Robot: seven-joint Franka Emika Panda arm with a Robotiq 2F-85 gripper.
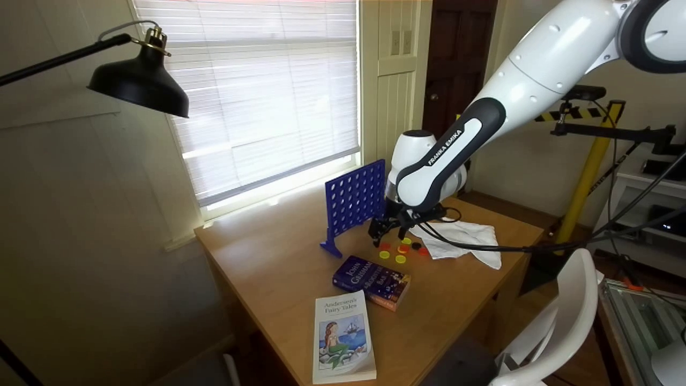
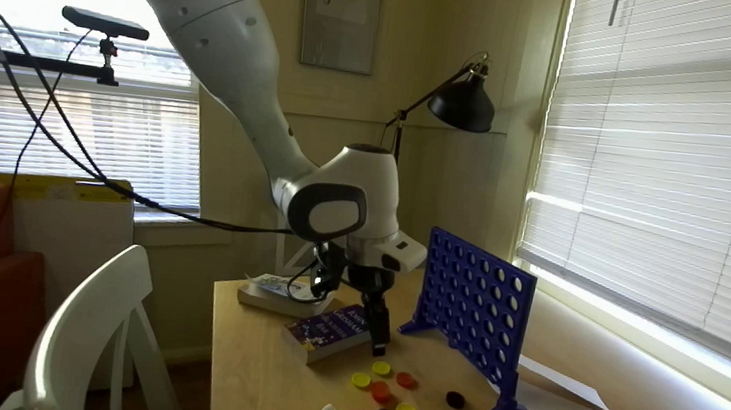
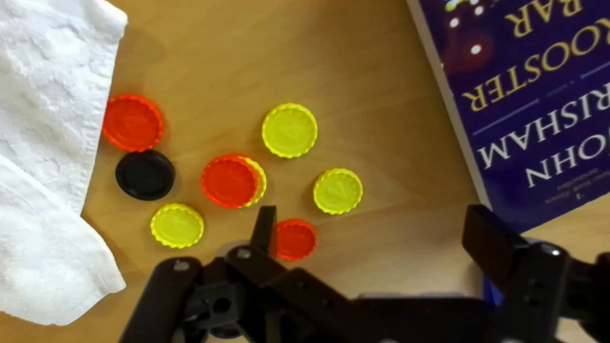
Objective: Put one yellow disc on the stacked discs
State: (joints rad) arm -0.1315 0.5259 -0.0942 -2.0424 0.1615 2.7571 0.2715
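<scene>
Red sits slightly off-centre on yellow in the wrist view: the stacked discs [image 3: 228, 181], on the wooden table [image 3: 381, 85] among three loose yellow discs [image 3: 289, 130]; the gripper [image 3: 371, 226] has its jaws wide apart, holding nothing. In an exterior view, a blue Connect Four grid [image 1: 355, 201] stands upright beside the gripper. In an exterior view, the Rooster Bar paperback [image 2: 330, 330] lies near the gripper

We see the stacked discs [image 3: 233, 181] as a low pile: a red token [image 3: 227, 182] sits off-centre on a yellow token [image 3: 260, 183], whose rim shows at the right in the wrist view. There we find a yellow disc [image 3: 289, 130] at the pile's upper right, a second yellow disc [image 3: 338, 191] to its right and a third yellow disc [image 3: 177, 226] at its lower left, all flat, loose and ridge-rimmed.
</scene>
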